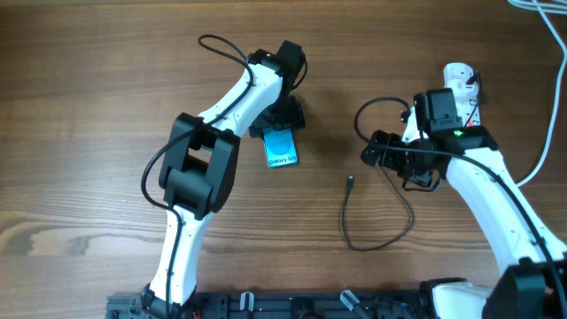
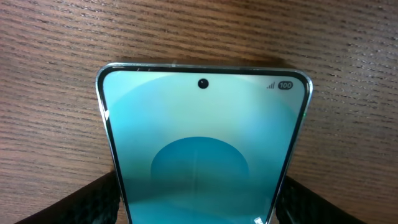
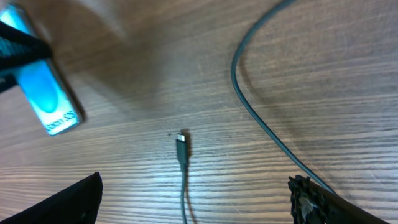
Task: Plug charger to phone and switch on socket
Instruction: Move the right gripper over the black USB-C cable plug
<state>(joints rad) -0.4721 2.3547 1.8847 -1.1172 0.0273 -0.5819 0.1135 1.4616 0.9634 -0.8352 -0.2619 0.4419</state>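
reaching across the wooden counter (image 1: 80,106) from the left, the left arm (image 1: 199,164) ended with the left claw (image 2: 199,208) clamped on the phone (image 1: 282,149). in the left wrist view its two black fingers (image 2: 74,202) pressed against the phone's long edges, one on each side, with the cyan screen filling the space between them. the camera hole and a "100" battery mark sat at the far end of the screen in that view. from overhead, the phone sat near the middle of the counter, its white lettered strip pointing toward the robot's base and its other end hidden under the claw. whether it rested on the wood or was raised off it could not be told. to the right of the phone and apart from it, the charger (image 3: 181,149) lay loose on the counter, its thin black cable curling round in a loop toward the right arm (image 1: 496,195). the right claw (image 3: 189,202) hung near the connector tip with its fingers spread wide, gripping nothing. further right, the socket (image 1: 459,78) showed as a white block partly hidden behind the right arm, and a thick white cord (image 1: 549,62) ran along the counter's right side.
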